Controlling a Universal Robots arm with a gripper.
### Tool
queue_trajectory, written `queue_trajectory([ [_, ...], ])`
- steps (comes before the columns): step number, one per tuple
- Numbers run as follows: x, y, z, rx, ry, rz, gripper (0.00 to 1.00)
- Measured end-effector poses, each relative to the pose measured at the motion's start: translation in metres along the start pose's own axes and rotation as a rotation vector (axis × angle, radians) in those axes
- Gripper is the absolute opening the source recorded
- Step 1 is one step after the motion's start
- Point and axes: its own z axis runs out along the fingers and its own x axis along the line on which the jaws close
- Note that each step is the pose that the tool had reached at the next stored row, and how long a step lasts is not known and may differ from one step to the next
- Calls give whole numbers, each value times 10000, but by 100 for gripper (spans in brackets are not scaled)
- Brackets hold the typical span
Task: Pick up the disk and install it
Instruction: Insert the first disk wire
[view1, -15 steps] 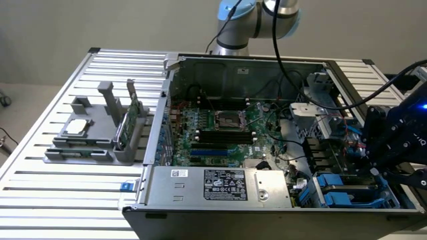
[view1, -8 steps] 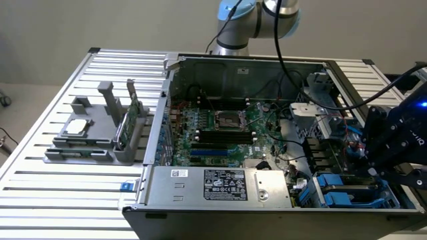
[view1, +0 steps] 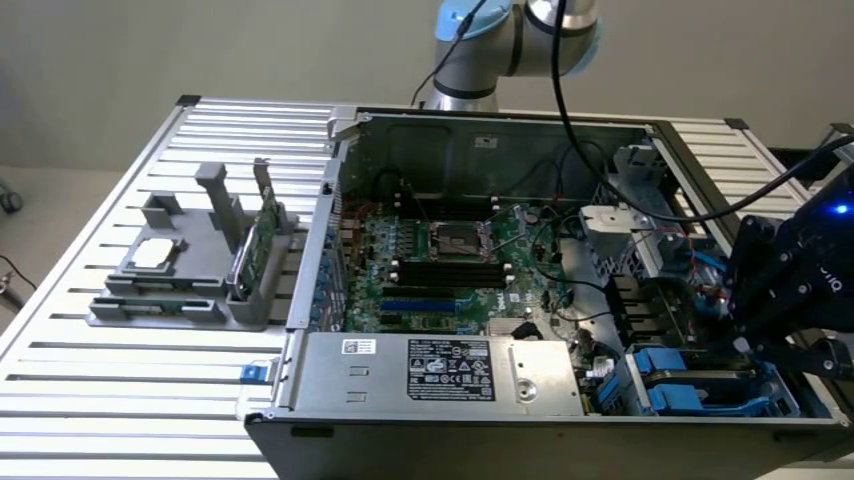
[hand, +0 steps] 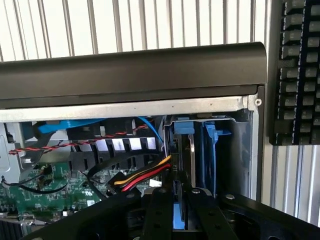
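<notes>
Wrist view: the disk (hand: 191, 165), a flat silver metal hard drive in a blue plastic frame, stands on edge in the drive bay (hand: 237, 150) at the corner of the open black computer case (hand: 135, 70). The black gripper (hand: 179, 212) is pinched nearly closed on its near edge. A slight tilt could jam the frame against the bay's rails, or snag the red and yellow cable (hand: 142, 177) beside it.

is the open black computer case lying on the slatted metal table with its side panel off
Yes, in the exterior view the open black computer case lies on the slatted metal table with its green motherboard exposed.
</notes>
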Motion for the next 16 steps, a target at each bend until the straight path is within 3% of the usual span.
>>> queue_trajectory([
  [3, 22, 11, 6, 64, -273, 34, 16],
  [5, 49, 22, 6, 125, -386, 47, 16],
  [9, 88, 53, 6, 258, -483, 63, 16],
  [14, 112, 80, 4, 501, -629, 93, 16],
  [16, 120, 91, 4, 561, -661, 122, 16],
])
